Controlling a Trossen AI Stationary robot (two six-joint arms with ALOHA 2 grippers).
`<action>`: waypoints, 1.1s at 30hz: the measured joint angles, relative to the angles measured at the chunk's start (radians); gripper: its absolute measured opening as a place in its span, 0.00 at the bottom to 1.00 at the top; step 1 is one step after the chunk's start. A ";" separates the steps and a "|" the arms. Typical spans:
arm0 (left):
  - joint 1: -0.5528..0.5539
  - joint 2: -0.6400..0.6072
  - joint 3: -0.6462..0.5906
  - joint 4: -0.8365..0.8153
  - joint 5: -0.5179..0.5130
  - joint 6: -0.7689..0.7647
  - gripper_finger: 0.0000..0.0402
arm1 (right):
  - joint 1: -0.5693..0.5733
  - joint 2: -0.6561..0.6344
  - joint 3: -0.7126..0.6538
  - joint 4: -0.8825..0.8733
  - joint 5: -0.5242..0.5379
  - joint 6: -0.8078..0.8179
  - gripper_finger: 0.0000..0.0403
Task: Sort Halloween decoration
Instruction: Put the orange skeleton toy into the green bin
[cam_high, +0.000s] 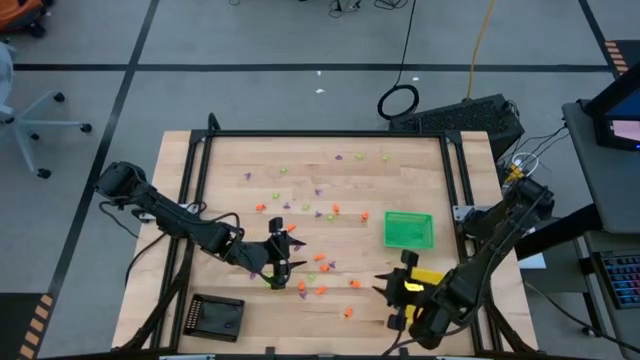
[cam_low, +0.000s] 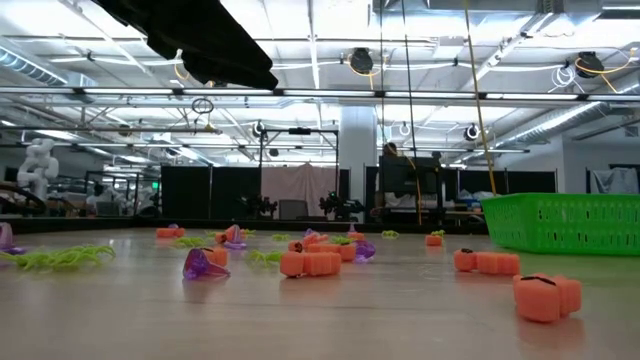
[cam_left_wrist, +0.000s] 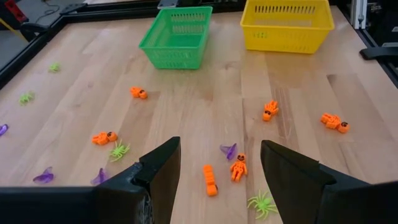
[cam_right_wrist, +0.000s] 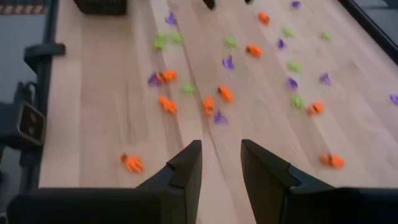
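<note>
Tiny orange, purple and lime green trinkets lie scattered over the wooden table (cam_high: 300, 190). In the low view, orange ones (cam_low: 310, 263) and a purple one (cam_low: 203, 264) rest on the tabletop. My left gripper (cam_high: 281, 256) hovers open above a cluster near the table's near middle. Its wrist view shows an orange skeleton (cam_left_wrist: 238, 167), an orange piece (cam_left_wrist: 210, 179), a purple piece (cam_left_wrist: 229, 150) and a green spider (cam_left_wrist: 262, 203) ahead of its gripper (cam_left_wrist: 221, 150). My right gripper (cam_high: 386, 286) is open and empty over the table beside the yellow tray, its fingers (cam_right_wrist: 221, 147) pointing across the scattered trinkets (cam_right_wrist: 225, 94).
A green tray (cam_high: 408, 229) sits right of centre, a yellow tray (cam_high: 424, 280) lies partly under my right arm, and a black tray (cam_high: 217, 316) is at the near left. The green tray (cam_left_wrist: 176, 37) and yellow tray (cam_left_wrist: 286, 25) stand ahead of my left gripper. A black frame edges the table.
</note>
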 joint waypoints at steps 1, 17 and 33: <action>0.000 0.000 0.000 0.000 0.000 0.000 0.56 | -0.007 0.008 0.000 0.030 0.000 -0.026 0.25; 0.000 0.000 0.000 -0.002 0.000 -0.027 0.56 | -0.104 0.229 0.000 0.362 -0.017 -0.156 0.25; -0.005 0.001 0.000 -0.128 -0.002 -0.070 0.56 | -0.293 0.407 -0.001 0.678 -0.407 -0.423 0.27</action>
